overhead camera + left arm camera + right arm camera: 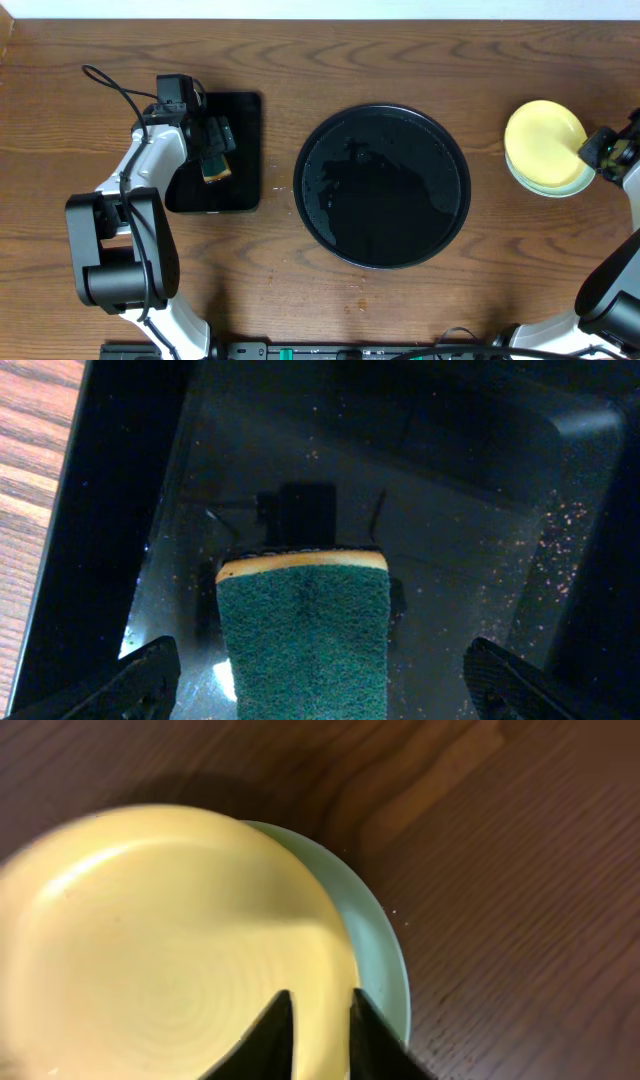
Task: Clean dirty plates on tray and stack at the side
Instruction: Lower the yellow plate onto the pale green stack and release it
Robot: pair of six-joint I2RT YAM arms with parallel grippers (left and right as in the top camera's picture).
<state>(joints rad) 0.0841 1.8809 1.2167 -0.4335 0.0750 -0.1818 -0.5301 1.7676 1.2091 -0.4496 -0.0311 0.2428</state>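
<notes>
The large round black tray (380,190) sits mid-table with no plates on it. The pale yellow plate (540,135) lies on top of the mint-white plates (560,188) at the far right, shifted slightly off them. My right gripper (590,152) is at the stack's right edge. In the right wrist view its fingers (322,1010) are close together on the rim of the yellow plate (160,940), with a mint plate (385,960) showing below. My left gripper (215,150) is open wide (320,660) around a green-and-yellow sponge (305,630).
The sponge (216,165) lies on a smaller rectangular black tray (240,120) at the left, which fills the left wrist view (450,510). Bare wood table (400,50) surrounds the trays. The arm bases stand along the front edge.
</notes>
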